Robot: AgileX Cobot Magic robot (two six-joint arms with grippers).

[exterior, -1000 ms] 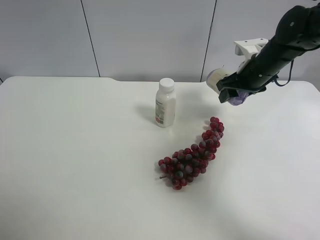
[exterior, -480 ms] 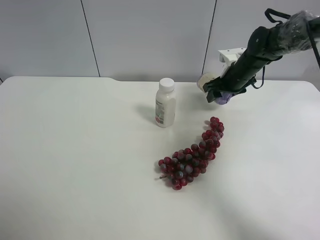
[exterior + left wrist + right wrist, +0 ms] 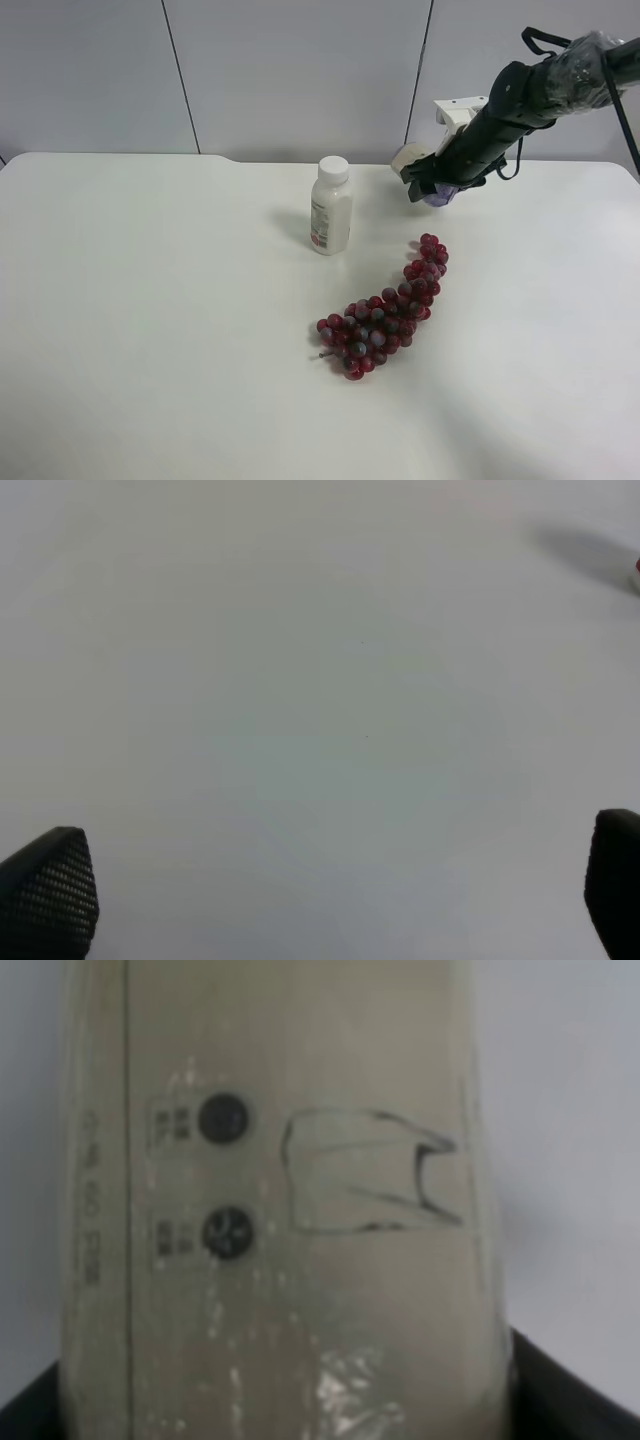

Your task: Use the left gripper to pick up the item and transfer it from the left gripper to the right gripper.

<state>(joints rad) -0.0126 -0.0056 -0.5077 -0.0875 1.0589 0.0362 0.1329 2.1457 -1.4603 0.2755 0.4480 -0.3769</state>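
The item, a cream canister [image 3: 406,158] with a purple lid [image 3: 438,196], lies sideways in my right gripper [image 3: 430,185], above the table's far side, on the arm with the white bracket at the exterior high view's right. In the right wrist view the canister's cream wall with its small printed label [image 3: 290,1190] fills the frame, and the gripper [image 3: 290,1405] is shut on it, black fingers [image 3: 560,1395] showing at the corners. My left gripper [image 3: 330,890] is open and empty over bare white table, its meshed fingertips [image 3: 45,885] wide apart. It is out of the exterior high view.
A slim white bottle [image 3: 330,206] stands upright at the table's far middle. A bunch of red grapes [image 3: 388,308] lies in front of it, below the held canister. The white table [image 3: 150,320] ends near a grey panelled wall.
The arm with the white bracket has carried the canister left and slightly toward the wall in the exterior high view. The bottle and the grapes have not moved.
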